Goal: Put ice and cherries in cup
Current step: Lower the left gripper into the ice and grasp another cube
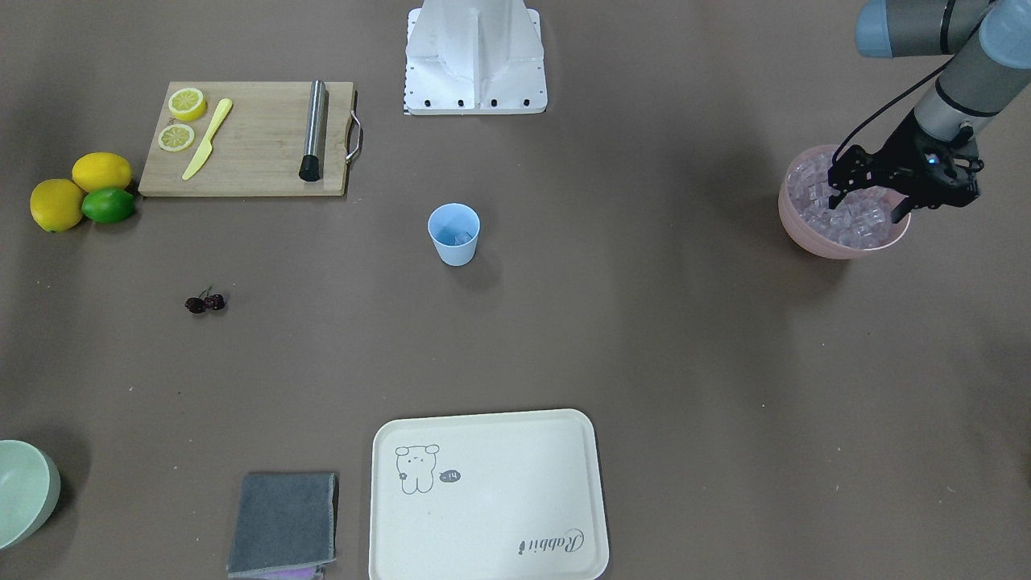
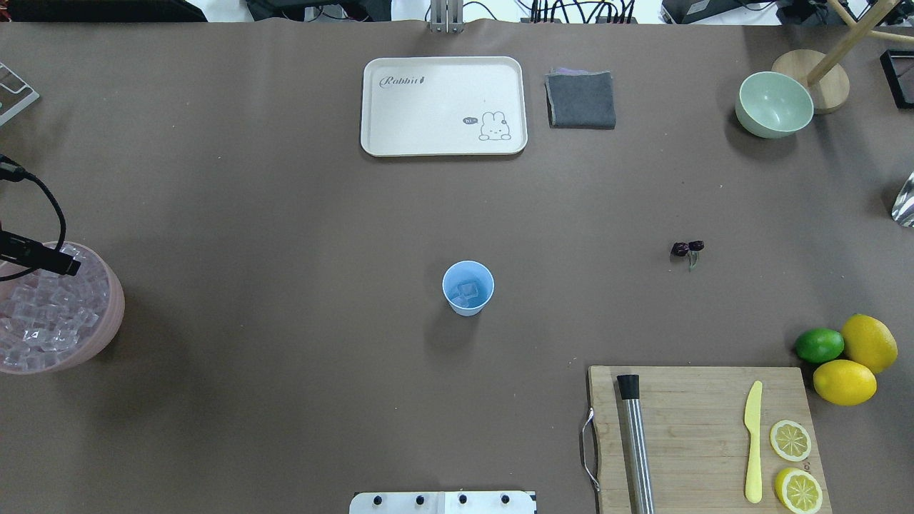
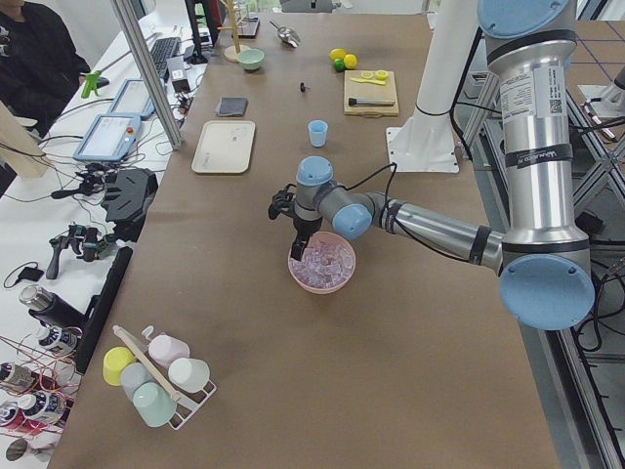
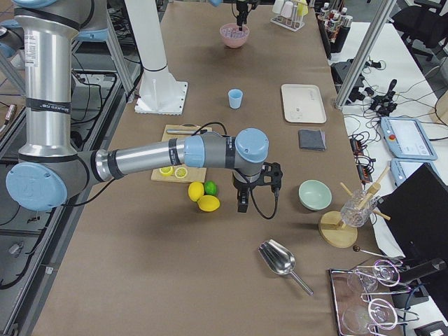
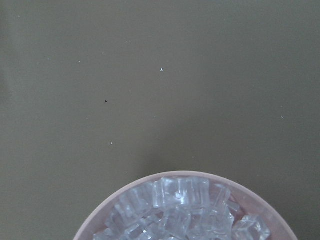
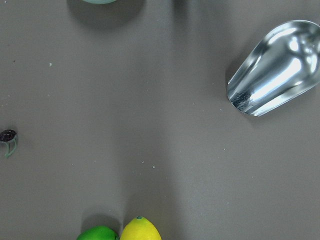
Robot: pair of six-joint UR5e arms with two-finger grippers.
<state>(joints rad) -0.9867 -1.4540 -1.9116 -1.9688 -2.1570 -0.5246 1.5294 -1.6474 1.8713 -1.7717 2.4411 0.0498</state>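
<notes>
1. Pink bowl (image 1: 805, 235) sits at the end of the tabletop (image 1: 660, 322) on the robot's left, filled with ice (image 1: 855, 227) nearly to the rim.
2. Left gripper (image 1: 866, 205) is over that bowl with its fingers (image 1: 835, 187) spread wide and the tips still above the ice. No cube sits between them.
3. Cup (image 2: 468, 287) stands upright mid-tabletop, well apart from the bowl. The overhead view shows a few cubes in its bottom.
4. Cherries (image 2: 687, 248) lie on bare tabletop on the robot's right side, between the cup and the citrus and well apart from the cup. Their stems are joined.
5. Right gripper (image 4: 242, 204) shows only in the right side view, pointing down near the lemons (image 1: 56, 205) and lime (image 1: 108, 205). Its fingers stand wide open.
6. Right wrist view shows a metal scoop (image 6: 275, 67) lying on the tabletop, one cherry at the left edge, and one lemon and the lime at the bottom edge.
7. Bamboo board (image 1: 250, 157) carries two lemon slices (image 1: 186, 103), a yellow knife (image 1: 208, 138) and a steel rod (image 1: 312, 129) with a black tip.
8. On the operators' side are a cream tray (image 1: 483, 499), a folded grey cloth (image 1: 283, 524) just beside it and a pale green bowl (image 1: 24, 491) in the corner.
</notes>
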